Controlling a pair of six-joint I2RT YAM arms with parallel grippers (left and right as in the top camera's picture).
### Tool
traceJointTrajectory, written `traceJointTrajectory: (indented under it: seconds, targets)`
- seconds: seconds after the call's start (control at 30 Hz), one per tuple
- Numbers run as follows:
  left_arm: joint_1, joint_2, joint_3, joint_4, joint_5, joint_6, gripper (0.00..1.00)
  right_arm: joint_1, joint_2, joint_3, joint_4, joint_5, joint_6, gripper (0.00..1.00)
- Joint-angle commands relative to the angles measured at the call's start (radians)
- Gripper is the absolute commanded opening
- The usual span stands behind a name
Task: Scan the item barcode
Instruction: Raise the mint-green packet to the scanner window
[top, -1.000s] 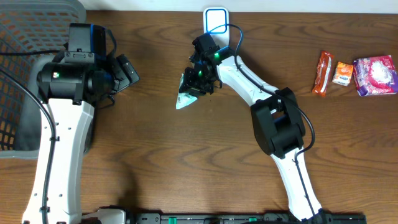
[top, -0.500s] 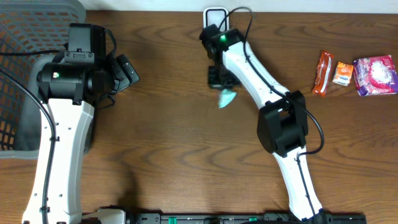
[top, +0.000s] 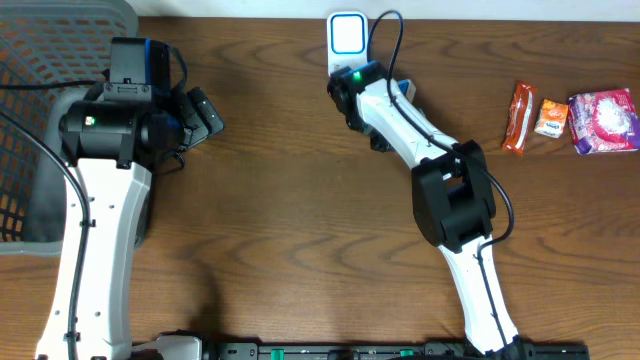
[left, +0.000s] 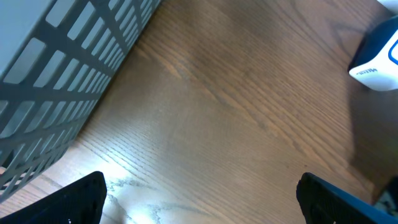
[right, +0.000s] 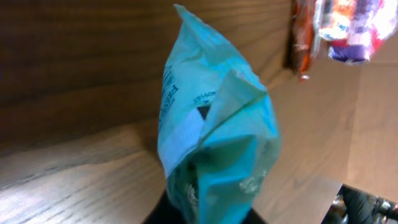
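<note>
Right claw (right: 208, 208) is clamped on the crinkly teal plastic packet (right: 214, 130), held just at 5 o'clock of the white, blue-ringed scanner (top: 347, 33) at the wooden table's (top: 260, 200) 12 o'clock. Left claw (left: 202, 202) gapes wide and holds nothing. I can't spot the barcode, so it's probably on a hidden face. Roll your wrist slowly, square that face to the window and hold steady.

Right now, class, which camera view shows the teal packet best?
The right wrist view: the teal packet sits large and centred, with some print visible. Overhead, the right arm hides nearly all of it. The left wrist view misses it entirely.
</note>
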Motion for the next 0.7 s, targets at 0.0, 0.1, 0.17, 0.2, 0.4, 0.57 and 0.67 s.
traceJointTrajectory:
  seconds: [0.0, 0.1, 0.17, 0.2, 0.4, 0.57, 0.67]
  targets:
    - [0.002, -0.002, 0.004, -0.003, -0.008, 0.013, 0.98, 0.011, -0.024, -0.061, 0.049, 0.002, 0.024, 0.11]
    - [0.002, -0.002, 0.004, -0.003, -0.009, 0.013, 0.98, 0.024, -0.024, -0.100, 0.086, -0.037, 0.024, 0.12]
    - [0.002, -0.002, 0.004, -0.003, -0.008, 0.013, 0.98, 0.033, -0.024, -0.107, 0.093, -0.068, 0.024, 0.20]
    - [0.002, -0.002, 0.004, -0.003, -0.008, 0.013, 0.98, 0.037, -0.024, -0.106, 0.095, -0.085, 0.023, 0.24]
    - [0.002, -0.002, 0.004, -0.003, -0.008, 0.013, 0.98, 0.052, -0.026, -0.033, 0.085, -0.235, -0.022, 0.43]
    - [0.002, -0.002, 0.004, -0.003, -0.008, 0.013, 0.98, 0.032, -0.038, 0.175, 0.011, -0.388, -0.154, 0.66]
    - [0.002, -0.002, 0.004, -0.003, -0.008, 0.013, 0.98, 0.002, -0.039, 0.315, -0.050, -0.469, -0.252, 0.79]
